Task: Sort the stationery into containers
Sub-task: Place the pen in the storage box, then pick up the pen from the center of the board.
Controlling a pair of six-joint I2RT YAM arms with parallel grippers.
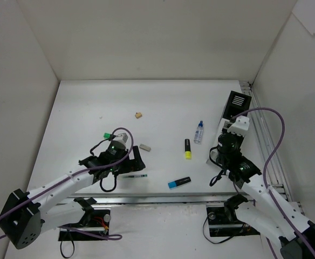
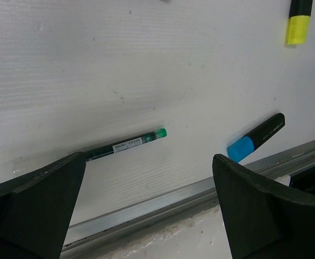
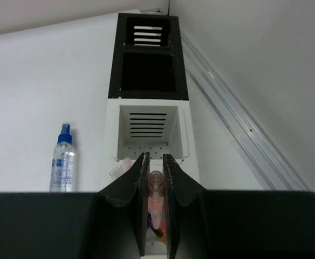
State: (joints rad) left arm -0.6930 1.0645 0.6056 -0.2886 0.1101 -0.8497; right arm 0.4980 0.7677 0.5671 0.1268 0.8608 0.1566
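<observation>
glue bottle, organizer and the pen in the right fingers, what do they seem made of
Glue bottle: likely clear glossy plastic; the body is see-through, with a blue cap.
Organizer: probably moulded plastic, matte black and white; thin even walls with cut slots.
Pen: looks like clear plastic over pink; the right fingers hide most of it.

Three highlighters lie on the bench (image 1: 93, 102): one yellow highlighter (image 1: 187, 149) at center, one blue highlighter (image 1: 179, 183) below it and one green highlighter by the left gripper. There are two erasers, one tan eraser (image 1: 138, 114) and one white eraser (image 1: 145, 147). There is one glue bottle (image 1: 199, 132). One green pen (image 1: 134, 176) lies loose, and one orange pen (image 3: 156, 186) sits between the right gripper's (image 3: 155, 162) fingers (image 3: 131, 186). One organizer (image 1: 237, 102) stands at right, with one black section and two white.
</observation>
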